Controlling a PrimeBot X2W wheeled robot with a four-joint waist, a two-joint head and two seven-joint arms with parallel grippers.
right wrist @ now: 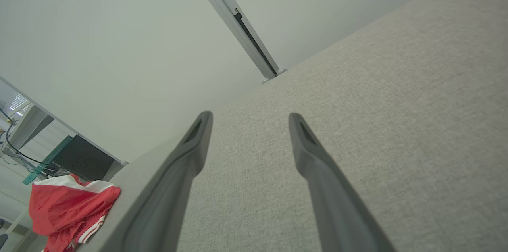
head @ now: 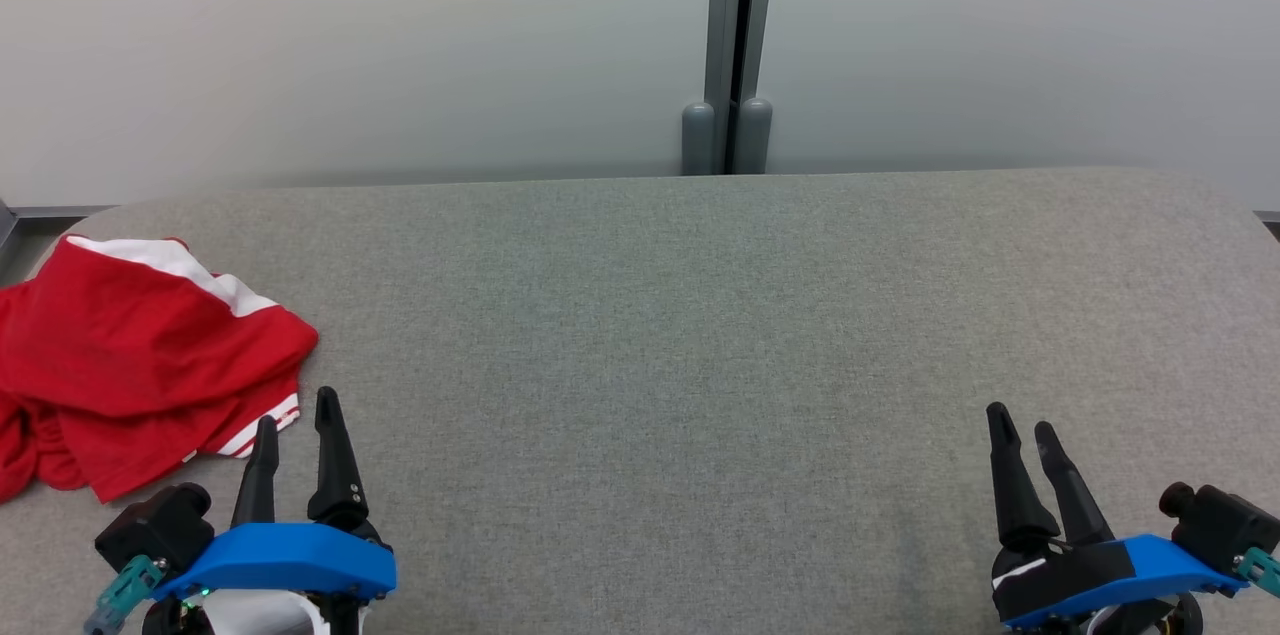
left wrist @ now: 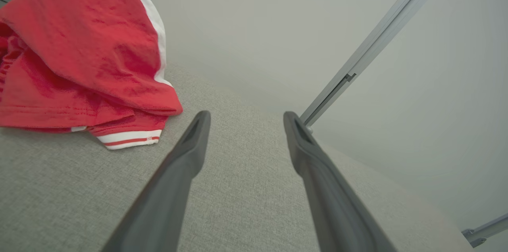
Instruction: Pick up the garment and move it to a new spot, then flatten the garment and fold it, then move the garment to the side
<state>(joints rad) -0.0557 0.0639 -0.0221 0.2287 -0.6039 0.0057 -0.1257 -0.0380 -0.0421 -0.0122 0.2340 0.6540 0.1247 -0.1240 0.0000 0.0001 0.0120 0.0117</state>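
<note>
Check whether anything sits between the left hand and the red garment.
Nothing visible does. The red garment lies crumpled just to the left of the open left hand, apart from its fingertips, with only a strip of bare grey fabric surface between them.

bright, soft, even light with no clear source and no glare. a faint shadow band runs where the tabletop (head: 640, 315) meets the wall (head: 350, 45). both wrist views bend lines toward the edges; the near fingers (left wrist: 170, 180) look soft.
</note>
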